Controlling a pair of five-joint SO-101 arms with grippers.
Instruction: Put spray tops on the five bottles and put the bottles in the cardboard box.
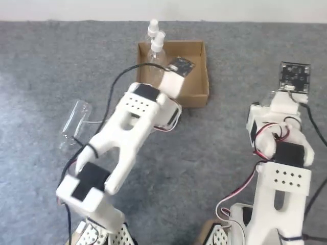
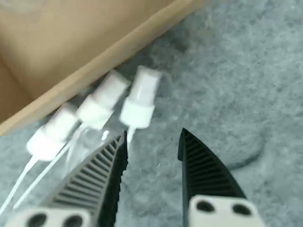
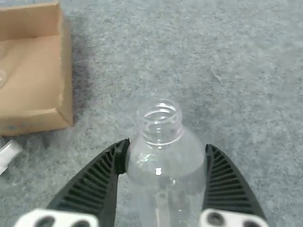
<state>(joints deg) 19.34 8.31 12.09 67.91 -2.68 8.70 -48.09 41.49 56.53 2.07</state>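
Sitting by the middle of the far edge of the grey surface (image 1: 41, 66), the cardboard box (image 1: 196, 76) is open on top. Two bottles (image 1: 157, 46) with tops on stand in its far left corner. Another clear bottle (image 1: 76, 120) lies on its side toward the left edge of the surface, well apart from both claws.

The left arm (image 1: 127, 132) is stretched across the surface up to the box. The left claw (image 2: 151, 158) is open and holds nothing. The right claw (image 3: 165, 150) is squeezed on a bare bottle (image 3: 158, 137). The open neck of that bottle points away from the claw, and it has no top yet.

Three white spray tops (image 2: 102, 101) lie on the surface, just beside the outside wall of the box. They are right in front of the left claw, between its tips and the box wall. The closest top (image 2: 139, 97) sits just past the tips. Its long way runs about the same way the claw points, with the thin tube end toward the claw.

So I think the left claw should grab it, since it is much nearer. It would need to go a little forward and down, then close across the white cap.
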